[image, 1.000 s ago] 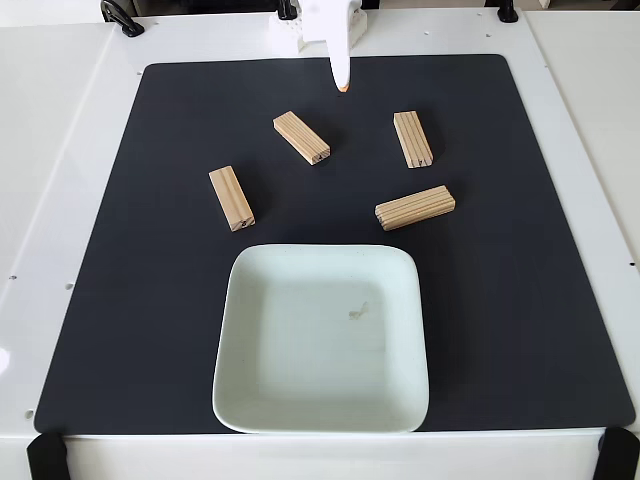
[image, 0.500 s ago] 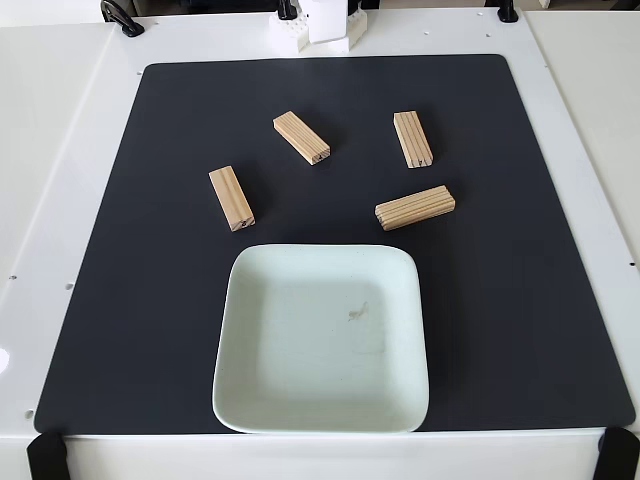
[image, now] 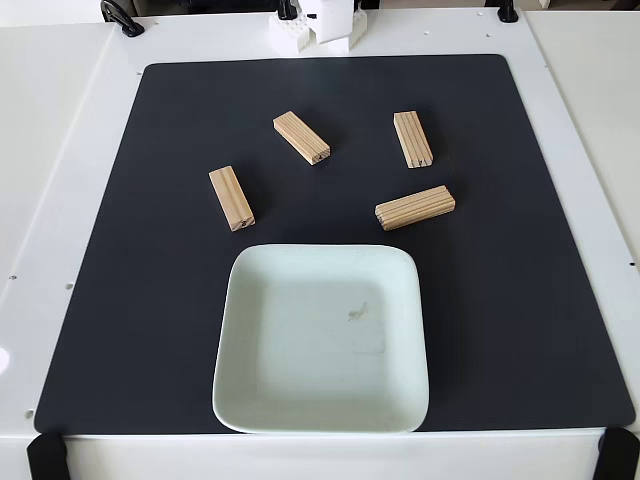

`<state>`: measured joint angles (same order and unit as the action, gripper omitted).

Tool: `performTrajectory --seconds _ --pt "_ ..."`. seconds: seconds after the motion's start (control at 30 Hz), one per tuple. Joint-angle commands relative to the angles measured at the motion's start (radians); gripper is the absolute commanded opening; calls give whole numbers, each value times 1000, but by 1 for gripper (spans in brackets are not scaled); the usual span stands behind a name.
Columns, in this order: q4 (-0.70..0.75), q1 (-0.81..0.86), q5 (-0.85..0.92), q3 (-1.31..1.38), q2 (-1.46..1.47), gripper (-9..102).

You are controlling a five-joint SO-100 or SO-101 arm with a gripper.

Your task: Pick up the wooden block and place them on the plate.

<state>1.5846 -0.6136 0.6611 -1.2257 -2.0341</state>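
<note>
Several wooden blocks lie on the black mat in the fixed view. One wooden block (image: 231,198) is at the left and another (image: 301,137) sits diagonally at the upper middle. A further one (image: 413,138) lies at the upper right, and one (image: 414,207) lies crosswise just above the plate's right corner. The pale mint-green plate (image: 290,350) rests at the mat's near middle with nothing on it but a small grey smudge. A white part of the arm (image: 322,22) pokes in at the top edge, far from the blocks.
The black mat (image: 520,300) covers most of a white table (image: 60,150). Black clamps sit at the table's corners (image: 45,458). Open mat lies to the left and right of the plate.
One second ago a white finger with an orange tip reached down over the mat's far edge. It has drawn back up out of the picture. The blocks and plate have not moved.
</note>
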Motion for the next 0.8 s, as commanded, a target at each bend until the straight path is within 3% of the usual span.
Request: performTrajectory --seconds 0.0,0.07,0.2,0.5,0.67,0.77 --pt "5 -25 301 -63 -3 0" --pt "6 -32 442 -132 -8 0" --pt "5 -34 558 -324 -15 0" --pt "-5 -25 583 -574 5 0" --pt "-98 -14 577 -658 44 1" --pt "-153 21 584 -657 86 8"
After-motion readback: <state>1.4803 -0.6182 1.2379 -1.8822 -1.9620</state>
